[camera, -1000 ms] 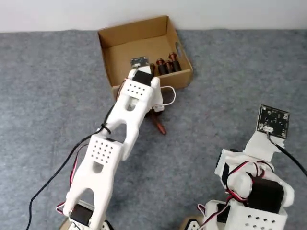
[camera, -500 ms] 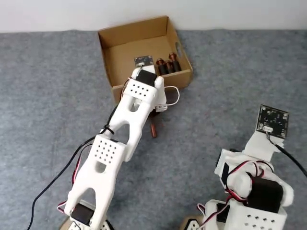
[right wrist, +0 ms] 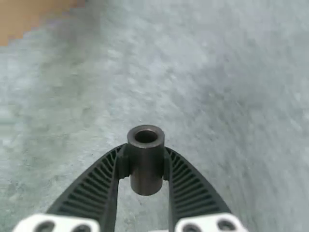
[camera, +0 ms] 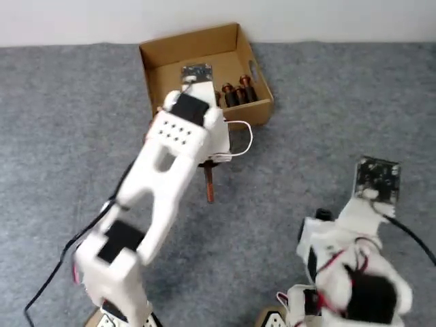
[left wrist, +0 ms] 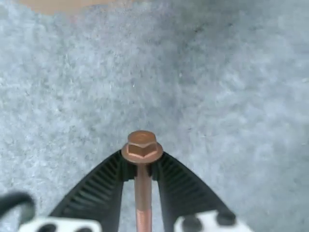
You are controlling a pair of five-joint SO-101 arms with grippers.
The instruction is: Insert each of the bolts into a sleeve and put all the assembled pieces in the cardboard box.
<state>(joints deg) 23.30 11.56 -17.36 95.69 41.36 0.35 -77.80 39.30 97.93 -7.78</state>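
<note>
Assembled pieces [camera: 236,92], seemingly four, are laid in the cardboard box [camera: 191,37]. One bolt [left wrist: 141,151] is clamped by the fingers of the left gripper [left wrist: 141,162] over the counter [camera: 327,102] near the box, and a sleeve [right wrist: 146,166] is clamped by those of the right gripper [right wrist: 145,154]. Joining and boxing this pair is judged to be left.

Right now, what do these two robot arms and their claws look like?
Both are chunky white plastic. The left arm has grids of small round holes, a black cable and a thin white wire loop. The right arm shows black motor blocks, red wires and a black circuit board. The left claw and right claw each have two black ribbed fingers on white mounts.
</note>
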